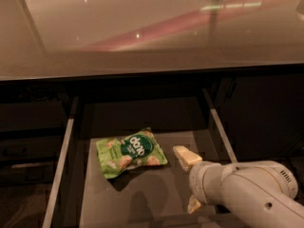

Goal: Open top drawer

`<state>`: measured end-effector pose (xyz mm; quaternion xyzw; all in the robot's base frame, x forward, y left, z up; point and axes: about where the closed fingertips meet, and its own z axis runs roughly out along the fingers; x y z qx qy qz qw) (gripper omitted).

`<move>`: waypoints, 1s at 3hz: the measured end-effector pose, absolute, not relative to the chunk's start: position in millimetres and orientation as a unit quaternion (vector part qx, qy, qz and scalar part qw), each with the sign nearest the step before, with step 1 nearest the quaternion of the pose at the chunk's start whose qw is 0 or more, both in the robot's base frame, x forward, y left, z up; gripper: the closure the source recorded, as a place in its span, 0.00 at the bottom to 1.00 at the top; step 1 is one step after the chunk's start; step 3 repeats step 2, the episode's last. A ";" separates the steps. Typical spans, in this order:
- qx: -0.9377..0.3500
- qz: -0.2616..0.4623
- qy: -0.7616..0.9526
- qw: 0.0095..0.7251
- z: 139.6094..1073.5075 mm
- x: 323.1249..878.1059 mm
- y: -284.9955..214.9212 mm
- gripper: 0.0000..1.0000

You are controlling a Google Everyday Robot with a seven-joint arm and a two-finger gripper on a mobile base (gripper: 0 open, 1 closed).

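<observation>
The top drawer (61,170) stands pulled far out under the countertop. Its pale side rails and grey floor show, and its front and handle are cut off at the bottom edge of the view. A green snack bag (131,152) lies on the drawer floor. My gripper (190,182) hangs over the right front part of the drawer, just right of the bag and not touching it. Its fingers are apart with nothing between them: one pale fingertip (186,156) points toward the back, the other sits near the drawer front.
A glossy beige countertop (152,32) overhangs the drawer. Dark cabinet fronts (266,113) flank it on the right and left. My white arm (251,194) fills the lower right corner.
</observation>
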<state>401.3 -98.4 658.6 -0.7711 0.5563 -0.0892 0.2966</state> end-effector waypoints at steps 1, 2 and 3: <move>-0.774 -0.105 0.565 0.268 655.3 385.2 -107.2 0.00; -0.774 -0.105 0.565 0.268 655.3 385.2 -107.2 0.00; -0.774 -0.105 0.565 0.268 655.3 385.2 -107.2 0.00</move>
